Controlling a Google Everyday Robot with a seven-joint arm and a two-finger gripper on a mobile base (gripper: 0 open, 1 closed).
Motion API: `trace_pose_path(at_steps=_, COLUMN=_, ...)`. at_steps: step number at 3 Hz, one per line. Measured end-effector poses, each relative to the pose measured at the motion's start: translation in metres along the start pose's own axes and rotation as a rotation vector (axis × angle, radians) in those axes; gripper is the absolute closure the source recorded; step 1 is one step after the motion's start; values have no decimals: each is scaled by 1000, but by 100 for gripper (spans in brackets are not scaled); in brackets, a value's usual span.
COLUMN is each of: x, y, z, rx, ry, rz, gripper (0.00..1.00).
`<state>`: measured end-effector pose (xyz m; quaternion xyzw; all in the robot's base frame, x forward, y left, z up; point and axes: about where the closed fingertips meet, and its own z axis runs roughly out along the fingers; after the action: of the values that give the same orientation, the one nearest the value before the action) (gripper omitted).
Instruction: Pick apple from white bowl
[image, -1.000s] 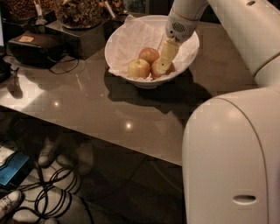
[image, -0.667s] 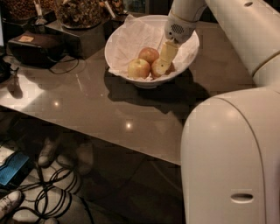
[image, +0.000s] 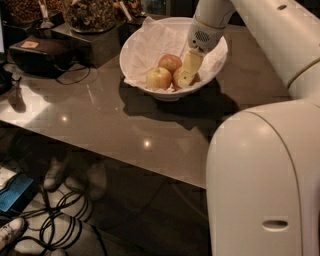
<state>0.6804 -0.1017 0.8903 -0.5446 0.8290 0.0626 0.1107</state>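
Camera view: claw (image: 184, 78) down inside white bowl (image: 165, 94), tip on apple (image: 175, 76); grip state can't tell.

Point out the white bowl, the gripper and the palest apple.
white bowl (image: 167, 95): camera view, on its outer front wall.
gripper (image: 184, 80): camera view, on its tip, low inside the bowl among the fruit.
palest apple (image: 159, 78): camera view, on the middle of its skin.
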Motion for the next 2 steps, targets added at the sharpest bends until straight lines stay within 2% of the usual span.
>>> trace_pose_path(at_steps=2, x=2, y=-4, z=6, rx=6, ry=16, rz=-13, gripper=26)
